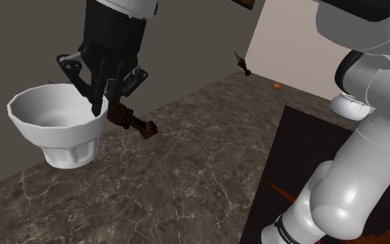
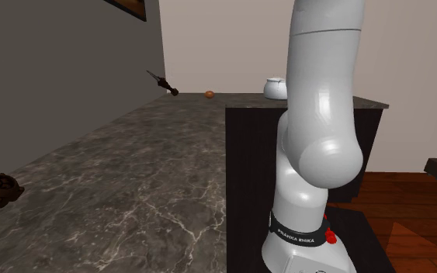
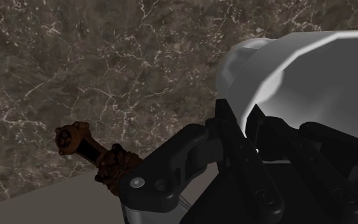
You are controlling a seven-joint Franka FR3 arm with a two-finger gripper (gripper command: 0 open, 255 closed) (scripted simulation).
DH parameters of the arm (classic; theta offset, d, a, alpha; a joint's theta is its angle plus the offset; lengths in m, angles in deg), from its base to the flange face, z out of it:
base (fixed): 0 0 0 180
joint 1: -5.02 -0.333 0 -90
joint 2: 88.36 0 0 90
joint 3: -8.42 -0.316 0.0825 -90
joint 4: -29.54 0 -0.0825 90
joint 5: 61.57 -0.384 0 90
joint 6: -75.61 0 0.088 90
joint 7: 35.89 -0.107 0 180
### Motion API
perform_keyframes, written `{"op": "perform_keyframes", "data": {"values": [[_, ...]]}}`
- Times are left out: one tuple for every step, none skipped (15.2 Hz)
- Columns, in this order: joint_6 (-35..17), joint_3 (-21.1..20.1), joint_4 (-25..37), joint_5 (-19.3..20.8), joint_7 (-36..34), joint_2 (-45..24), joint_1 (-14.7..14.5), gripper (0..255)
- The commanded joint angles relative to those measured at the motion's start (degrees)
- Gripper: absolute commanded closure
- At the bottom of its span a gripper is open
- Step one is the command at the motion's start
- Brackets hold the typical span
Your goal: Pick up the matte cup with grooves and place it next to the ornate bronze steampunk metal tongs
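Gripping the white grooved cup (image 1: 55,132) by its right rim at the shoulder view's left, the claw (image 1: 98,107) points straight down; just right of it the brown tongs (image 1: 132,122) lie on the dark marbled surface (image 1: 186,173), and the white arm (image 1: 373,138) arches in from the right.

My end effector (image 1: 98,105) gripped the white grooved cup (image 1: 55,128) by its rim, just beside the brown tongs (image 1: 132,122) on the dark marbled surface (image 1: 186,173).

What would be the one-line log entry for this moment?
phase: cup held | jaws: shut on cup rim | cup: white, upright, beside tongs | tongs: lying on counter
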Motion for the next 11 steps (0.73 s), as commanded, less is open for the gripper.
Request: {"op": "perform_keyframes", "data": {"values": [[-1.82, 0.16, -2.39, -0.59, 0.38, 0.81, 0.23, 255], [-2.66, 0.21, -3.44, -0.8, 0.52, 1.08, 0.31, 255], [-3.49, 0.27, -4.47, -0.99, 0.66, 1.34, 0.37, 255], [-4.31, 0.31, -5.48, -1.16, 0.79, 1.58, 0.43, 255], [-5.12, 0.35, -6.46, -1.32, 0.91, 1.79, 0.48, 255], [-5.93, 0.39, -7.42, -1.47, 1.02, 1.98, 0.52, 255], [-6.73, 0.42, -8.37, -1.6, 1.13, 2.16, 0.55, 255], [-7.53, 0.45, -9.29, -1.72, 1.22, 2.32, 0.58, 255], [-8.32, 0.48, -10.19, -1.83, 1.31, 2.45, 0.61, 255], [-9.11, 0.49, -11.08, -1.93, 1.39, 2.57, 0.63, 255], [-9.9, 0.51, -11.95, -2.01, 1.46, 2.68, 0.64, 255]]}}
